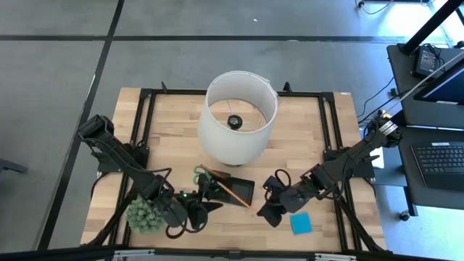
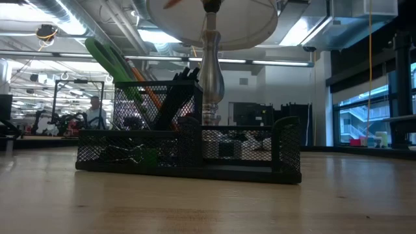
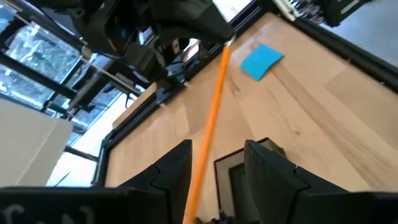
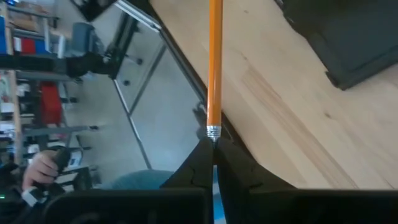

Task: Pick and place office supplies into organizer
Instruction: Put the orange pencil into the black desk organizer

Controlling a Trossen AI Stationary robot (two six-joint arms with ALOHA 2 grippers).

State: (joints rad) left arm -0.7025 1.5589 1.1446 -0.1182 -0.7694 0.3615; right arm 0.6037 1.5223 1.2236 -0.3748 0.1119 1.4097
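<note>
My right end effector [image 4: 214, 155], near the right of centre on the tabletop [image 1: 304, 116], is pressed together on the metal-ferruled end of the orange pencil [image 4: 215, 62], pinching it. The pencil slants from this grip leftward and away, its other end lying over the organizer [image 1: 233, 187], a low black mesh tray sitting just in front of the white lampshade [image 1: 239, 116]. My left end effector [image 3: 214, 171] hangs at the near left of the organizer with its fingers [image 3: 174, 171] spread on either side of the pencil shaft, not closed on it. Green-handled scissors [image 2: 110, 62] stand tilted in the tray's taller compartment, seen in the low view. The blue sticky-note pad [image 1: 301, 223] lies flat on the tabletop near the right end effector. A spiky green plant ball [image 1: 143, 214] rests beside my left arm.
</note>
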